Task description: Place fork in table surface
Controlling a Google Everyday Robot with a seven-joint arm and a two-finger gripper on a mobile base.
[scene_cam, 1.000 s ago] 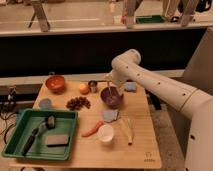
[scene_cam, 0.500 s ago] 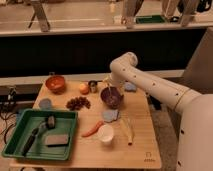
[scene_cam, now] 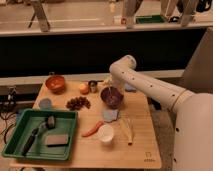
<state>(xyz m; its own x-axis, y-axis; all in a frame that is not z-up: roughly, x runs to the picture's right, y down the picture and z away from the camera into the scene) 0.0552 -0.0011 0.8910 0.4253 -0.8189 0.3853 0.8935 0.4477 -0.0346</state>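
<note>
In the camera view, the pincer (scene_cam: 109, 83) was seen near the back edge of the counter (scene_cam: 142, 142), hung just above the purple bowl (scene_cam: 111, 98). Whether it was wide, narrow or clamped could not be told. A thin pale streak, a finger of the pincer (scene_cam: 110, 90), was seen upright above the bowl; contact with the bowl could not be judged.

Several slips were judged possible. If the fork were loosely held, it could be dropped into the bowl instead of onto the wood. The bowl's rim could be caught and the bowl dragged or tipped. Bare wood was found mostly toward the front right corner, so a set-down nearer the middle could be fouled by the blue cloth (scene_cam: 110, 115), the carrot (scene_cam: 92, 130), the white cup (scene_cam: 105, 134) or the yellowish utensil (scene_cam: 127, 131). A slender fork released close to the right edge could be lost over it.

The counter was made of light planks with visible grain. The bowl was round and glossy. The tray (scene_cam: 15, 131) at the front left corner was green plastic, rectangular, with a raised rim. The pincer's finger appeared narrow, straight and stiff.
</note>
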